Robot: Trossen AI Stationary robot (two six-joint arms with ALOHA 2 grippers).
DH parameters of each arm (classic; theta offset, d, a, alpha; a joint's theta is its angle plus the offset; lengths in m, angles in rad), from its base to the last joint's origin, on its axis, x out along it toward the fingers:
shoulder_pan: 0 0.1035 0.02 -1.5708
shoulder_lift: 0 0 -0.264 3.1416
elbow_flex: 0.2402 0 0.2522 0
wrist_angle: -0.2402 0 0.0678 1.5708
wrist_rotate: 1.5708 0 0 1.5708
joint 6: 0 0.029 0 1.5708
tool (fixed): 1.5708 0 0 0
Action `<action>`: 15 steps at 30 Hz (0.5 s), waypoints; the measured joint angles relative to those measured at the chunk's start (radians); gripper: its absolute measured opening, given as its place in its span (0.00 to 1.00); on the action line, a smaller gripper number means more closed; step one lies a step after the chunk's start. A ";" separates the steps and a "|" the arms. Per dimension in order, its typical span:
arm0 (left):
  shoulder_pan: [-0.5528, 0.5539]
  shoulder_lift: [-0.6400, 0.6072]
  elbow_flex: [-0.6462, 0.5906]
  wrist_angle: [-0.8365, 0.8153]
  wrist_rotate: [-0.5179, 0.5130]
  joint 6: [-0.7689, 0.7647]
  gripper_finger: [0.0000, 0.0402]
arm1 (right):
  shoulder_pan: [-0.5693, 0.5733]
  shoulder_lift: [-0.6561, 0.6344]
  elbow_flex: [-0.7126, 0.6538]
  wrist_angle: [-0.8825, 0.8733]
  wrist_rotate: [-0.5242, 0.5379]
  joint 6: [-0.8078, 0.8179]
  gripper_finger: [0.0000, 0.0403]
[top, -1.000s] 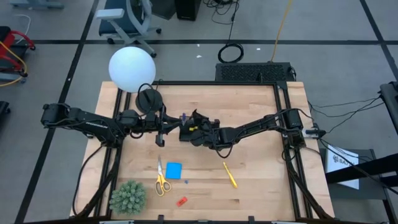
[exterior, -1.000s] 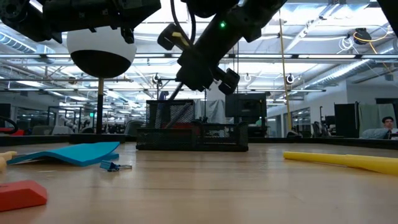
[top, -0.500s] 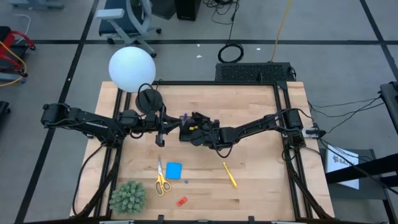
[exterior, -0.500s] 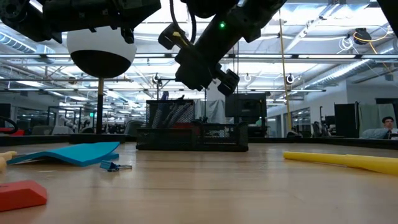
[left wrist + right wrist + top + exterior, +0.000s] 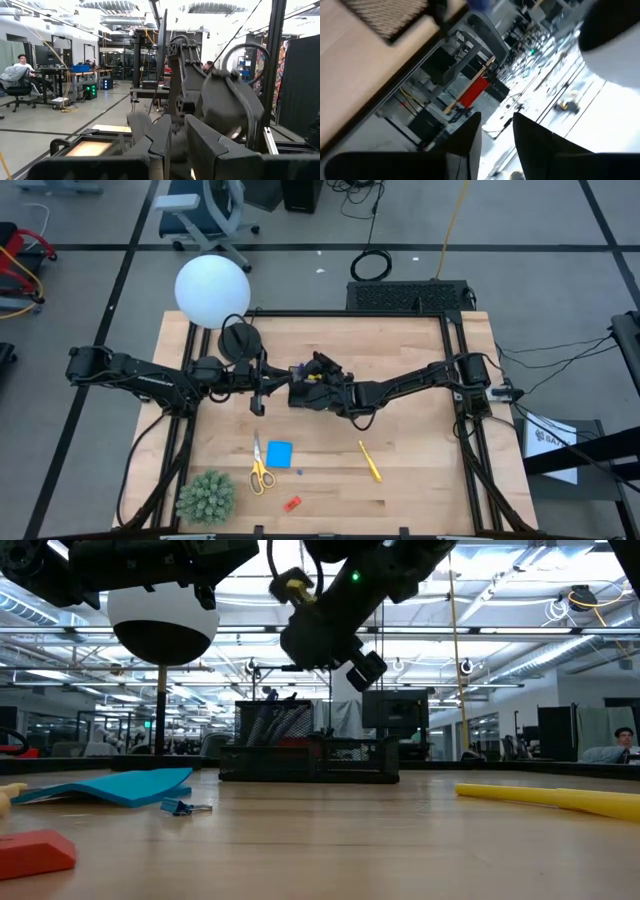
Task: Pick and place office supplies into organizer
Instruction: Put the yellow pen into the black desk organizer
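The black organizer [image 5: 298,394] [image 5: 310,755] stands mid-table; pens lean inside its tall mesh section [image 5: 272,725], a bluish-purple one [image 5: 296,368] sticking out above. My right gripper [image 5: 305,377] [image 5: 322,628] [image 5: 496,131] hovers over it, open and empty, tipped upward. My left gripper [image 5: 258,400] [image 5: 176,142] waits just left of the organizer, slightly open. Lying flat on the near table are the yellow-handled scissors [image 5: 259,470], the blue note pad [image 5: 279,453] [image 5: 110,787], a yellow pen [image 5: 370,460] [image 5: 550,798] and a red piece [image 5: 292,503] [image 5: 35,850].
A white globe lamp [image 5: 212,290] on a round black base [image 5: 240,340] stands at the far left, close to my left arm. A green spiky plant [image 5: 206,497] sits at the near left corner. A small blue clip [image 5: 185,807] lies beside the note pad.
My right gripper has risen a little above the organizer and tipped upward, shifting slightly toward the far left. A thin dark pen that hung below it a second ago now stands inside the tall mesh section.
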 joint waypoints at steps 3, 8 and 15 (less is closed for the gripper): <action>0.000 0.000 0.000 0.000 0.000 0.000 0.16 | -0.005 -0.028 0.000 0.000 0.000 0.104 0.24; 0.000 0.000 0.000 0.000 0.000 0.001 0.16 | -0.007 -0.091 0.000 -0.015 0.000 0.318 0.24; 0.000 0.000 0.000 0.000 0.000 0.000 0.16 | 0.001 -0.187 0.000 -0.051 -0.023 0.716 0.24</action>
